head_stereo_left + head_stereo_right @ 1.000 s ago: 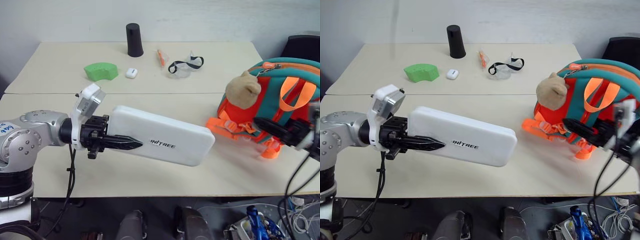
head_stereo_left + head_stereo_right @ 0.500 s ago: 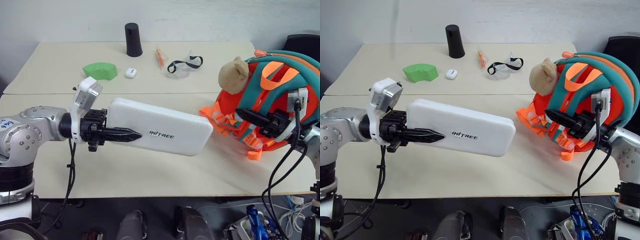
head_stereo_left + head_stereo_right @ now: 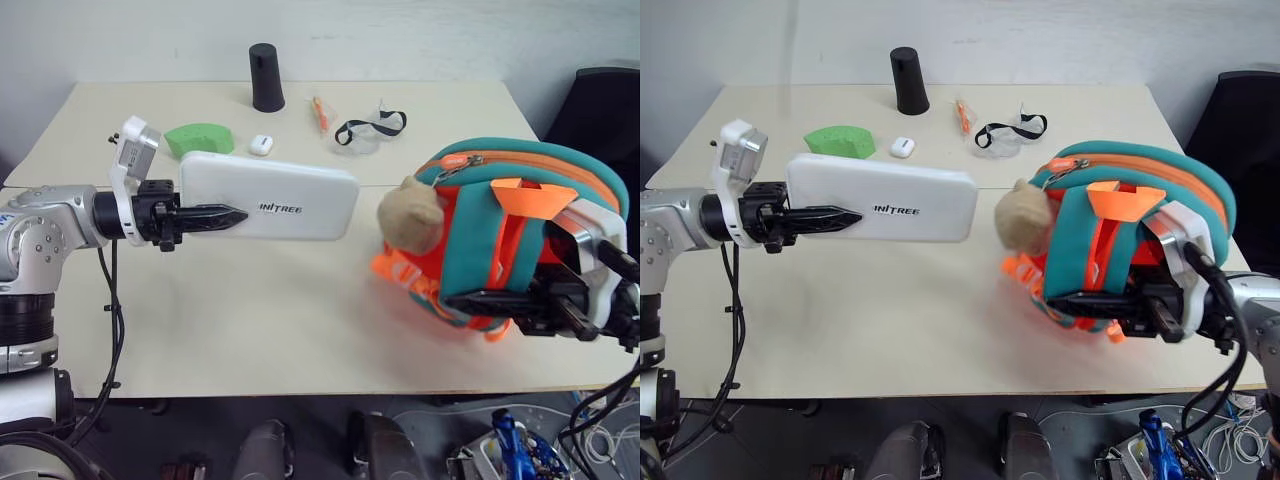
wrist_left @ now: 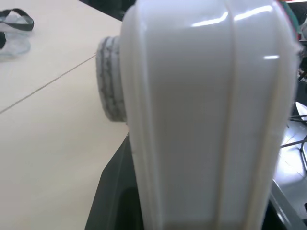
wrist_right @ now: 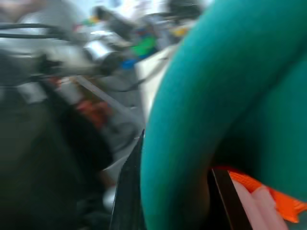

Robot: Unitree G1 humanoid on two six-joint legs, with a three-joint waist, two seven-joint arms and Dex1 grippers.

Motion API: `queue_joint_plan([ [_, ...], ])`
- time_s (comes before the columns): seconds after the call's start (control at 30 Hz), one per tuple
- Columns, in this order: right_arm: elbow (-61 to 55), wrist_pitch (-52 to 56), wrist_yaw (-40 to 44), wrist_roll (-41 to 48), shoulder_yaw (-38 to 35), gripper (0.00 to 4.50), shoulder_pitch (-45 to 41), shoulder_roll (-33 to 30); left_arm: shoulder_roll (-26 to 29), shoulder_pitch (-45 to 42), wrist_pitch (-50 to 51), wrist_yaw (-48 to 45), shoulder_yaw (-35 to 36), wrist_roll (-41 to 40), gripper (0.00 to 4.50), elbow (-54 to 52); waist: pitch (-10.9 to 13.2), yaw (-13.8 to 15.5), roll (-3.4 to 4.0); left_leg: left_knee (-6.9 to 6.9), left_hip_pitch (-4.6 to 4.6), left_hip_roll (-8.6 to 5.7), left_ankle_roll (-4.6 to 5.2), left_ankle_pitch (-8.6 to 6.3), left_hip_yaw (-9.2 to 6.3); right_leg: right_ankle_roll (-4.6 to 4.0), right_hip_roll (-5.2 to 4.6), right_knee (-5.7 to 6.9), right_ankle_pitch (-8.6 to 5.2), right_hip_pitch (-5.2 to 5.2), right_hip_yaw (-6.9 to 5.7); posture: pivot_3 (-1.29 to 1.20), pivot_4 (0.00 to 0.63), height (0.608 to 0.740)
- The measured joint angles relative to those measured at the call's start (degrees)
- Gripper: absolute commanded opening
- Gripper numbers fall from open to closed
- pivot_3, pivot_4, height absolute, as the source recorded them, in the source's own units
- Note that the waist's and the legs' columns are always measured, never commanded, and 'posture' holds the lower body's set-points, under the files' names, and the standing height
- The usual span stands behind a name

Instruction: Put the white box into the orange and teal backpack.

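Two pale beige tables are standing side by side against a plain wall, and the robot is working over the near one. Its left gripper (image 3: 205,215) is pinching the white box (image 3: 270,195) by one short end and holding it level above the table, with the dark lettering facing the robot. The box is looking hard, smooth and a little glossy, with rounded corners.

To the right, the right gripper (image 3: 1095,300) is held apart around a thick padded teal part low on the orange and teal backpack (image 3: 1130,245), which is leaning over on the table. The backpack is soft padded fabric, and the tan plush bear (image 3: 410,215) is hanging on its front, toward the box.

I think the step in hand is bringing the bag and the box together. Its zipper along the top seems to be closed, though I cannot tell surely. The next move is probably needing an open mouth turned toward the box, then sliding the long box in end first.
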Motion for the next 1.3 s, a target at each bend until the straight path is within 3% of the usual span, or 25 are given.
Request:
queue_joint_plan([
  [0.2, -1.93, 3.56, 2.94, 7.67, -2.09, 0.01, 0.99, -4.13, 0.07, -0.58, -0.82, -2.39, -0.37, 0.92, 1.32, 1.39, 0.06, 0.02, -0.1, 0.02, 0.0, 0.01, 0.02, 0.0, -0.02, 0.0, -0.05, 0.0, 0.0, 0.0, 0.0, 0.0, 0.15, 0.74],
  [0.37, -4.41, 3.45, 3.96, 8.59, -2.11, 0.01, 4.37, -4.66, 0.06, 0.14, 0.1, -3.31, -0.28, -0.26, 1.32, -1.83, 0.07, 0.15, -0.12, 0.02, -0.08, -0.01, 0.02, -0.01, -0.05, 0.01, -0.07, 0.0, 0.01, -0.02, -0.02, 0.0, 0.15, 0.74],
  [0.7, -4.64, 0.19, 3.83, 3.66, -0.14, 0.01, 5.8, -4.65, -3.1, 0.54, -1.66, -3.53, -2.24, -0.99, 1.32, -7.89, 0.07, 0.32, -0.12, 0.14, -0.13, -0.04, 0.05, 0.01, -0.08, 0.04, -0.07, 0.01, 0.02, -0.03, -0.04, 0.0, 0.15, 0.74],
  [1.13, -3.98, -4.44, 4.17, -1.79, 2.48, 0.01, 8.02, -4.49, -2.7, -7.94, -13.51, -12.37, -11.09, 8.38, 1.32, -6.06, 0.07, 1.39, -0.13, 0.27, -0.2, -0.07, 0.09, 0.0, -0.1, 0.06, 0.1, 0.01, 0.04, -0.02, -0.11, 0.0, 0.15, 0.74],
  [1.3, -3.6, -5.66, 4.23, -2.94, 2.97, 0.01, 8.29, -3.97, -7.03, -10.44, -15.84, -13.18, -14.32, 11.24, 1.32, -4.02, 0.07, 1.42, -0.13, 0.65, -0.38, -0.03, 0.19, -0.06, -0.21, 0.07, 0.16, 0.07, 0.04, -0.03, -0.19, 0.0, 0.15, 0.74],
])
